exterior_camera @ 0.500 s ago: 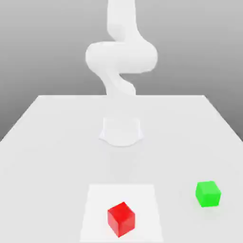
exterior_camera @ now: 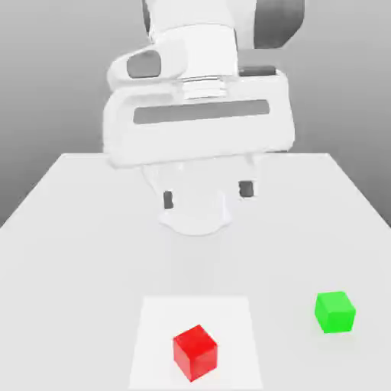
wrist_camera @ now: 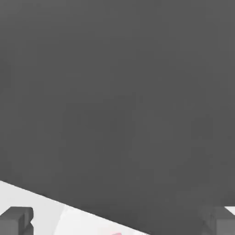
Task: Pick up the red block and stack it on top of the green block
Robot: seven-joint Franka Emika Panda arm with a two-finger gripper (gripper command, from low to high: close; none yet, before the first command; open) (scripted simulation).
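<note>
The red block (exterior_camera: 195,353) rests on a white square patch (exterior_camera: 153,336) near the table's front edge. The green block (exterior_camera: 335,311) sits on the table toward the exterior view's right, apart from the red one. My gripper (exterior_camera: 207,195) hangs well above the table's middle, behind both cubes, open with nothing between its dark fingertips (exterior_camera: 169,200). In the hand view the gripper (wrist_camera: 119,221) is spread wide, one fingertip (wrist_camera: 16,220) at each side, and a sliver of the red block (wrist_camera: 114,233) peeks in at the frame's edge.
The white table (exterior_camera: 69,229) spreads around the cubes. The arm's round base (exterior_camera: 195,218) stands at the table's centre, behind the gripper. The large white hand body (exterior_camera: 198,122) fills the upper middle of the exterior view.
The hand has swung into the exterior view above the table's middle, where before only the arm's links showed. Both cubes lie where they were.
</note>
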